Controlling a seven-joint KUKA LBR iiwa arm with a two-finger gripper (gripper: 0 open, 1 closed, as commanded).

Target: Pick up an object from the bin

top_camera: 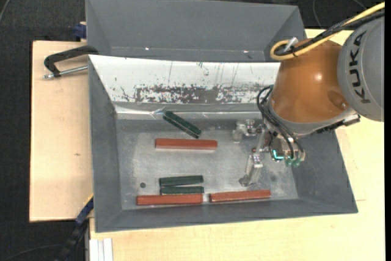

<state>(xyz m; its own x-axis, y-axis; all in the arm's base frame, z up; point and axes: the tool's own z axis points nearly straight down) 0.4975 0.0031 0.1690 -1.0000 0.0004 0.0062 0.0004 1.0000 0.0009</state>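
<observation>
My gripper (pixel 248 178) reaches down from under the orange cover into the right part of the bin, its tip close to the floor. Just in front of it, along the front wall, lies a red-brown flat bar (pixel 239 195). To its left a second red-brown bar (pixel 169 199) continues the same line. Above that one lie two dark green bars (pixel 181 181) (pixel 181 190) side by side. I see nothing held in the gripper.
Another red-brown bar (pixel 186 144) lies across the middle of the floor. Behind it a dark green bar (pixel 182 123) rests tilted near the back wall. A small dark speck (pixel 142 186) sits at the front left. The arm and its orange cover hang over the bin's right side.
</observation>
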